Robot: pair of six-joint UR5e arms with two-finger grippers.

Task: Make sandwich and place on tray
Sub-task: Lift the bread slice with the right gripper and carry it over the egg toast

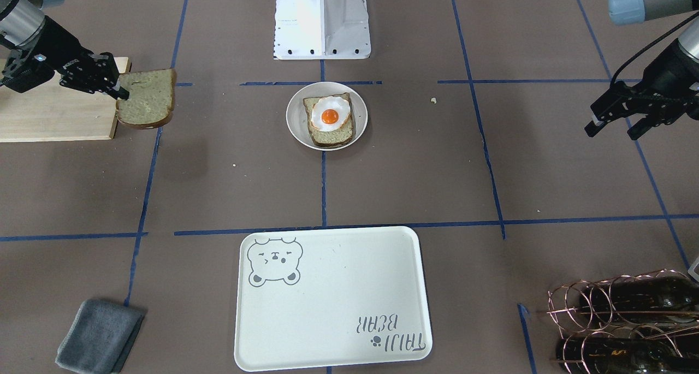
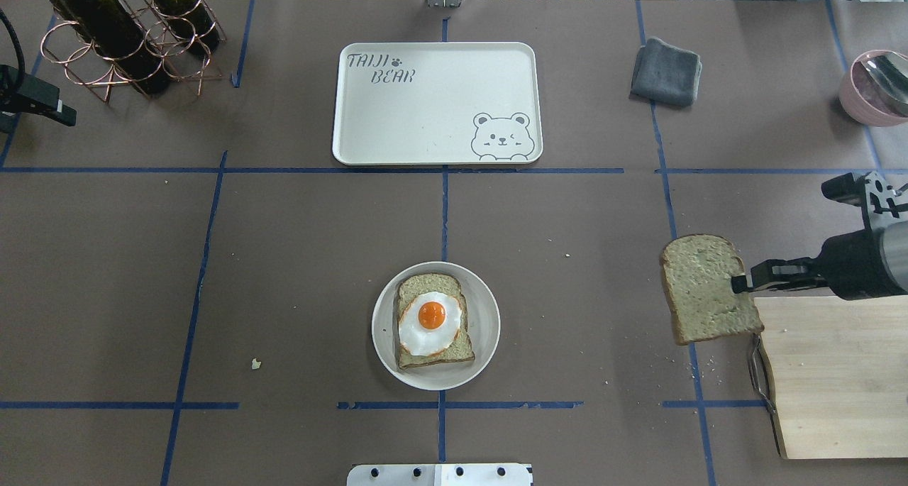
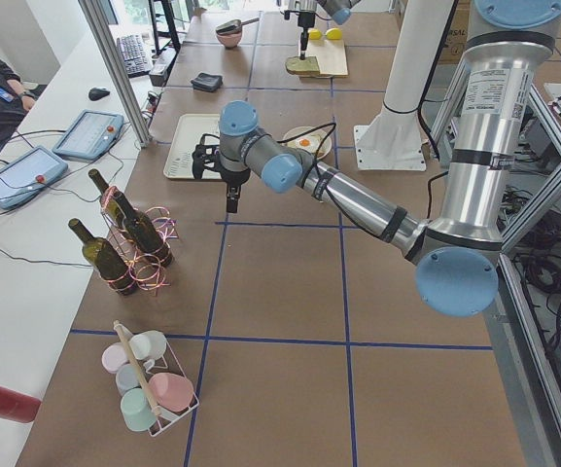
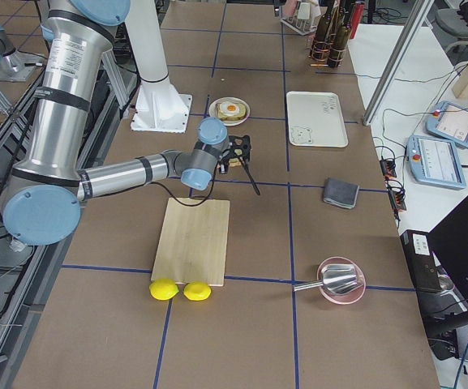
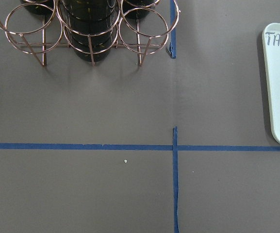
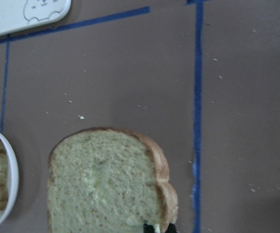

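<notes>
Brown paper marked off with blue tape covers the table point(image 2: 284, 273) I am working over. My right gripper point(image 2: 741, 282) is clamped on the crust edge of the held bread slice point(image 2: 706, 287). That slice hangs clear of the paper, just off the handle end of the wooden cutting board point(image 2: 837, 372). From the right wrist camera I look down on its pale face with the paper beneath.

The plated bread slice point(image 2: 417, 287) lies flat in the small round white plate point(image 2: 488, 316) near the robot's base, and the fried egg point(image 2: 429, 323) sits on it, yolk up. The held slice is well apart from the plate, out to the right.

The cream bear tray point(image 2: 436, 103) lies across a tape line on the far side of the table, well apart from the plate.

My left gripper point(image 1: 611, 132) hangs over bare paper on the left with its fingers apart, near the copper wire rack of dark wine bottles point(image 2: 128, 39).

I also see a folded grey cloth point(image 2: 665, 72) near the tray's right end, a pink bowl point(image 2: 869, 92) at the far right edge, and two lemons point(image 4: 181, 290) just beside the board.
</notes>
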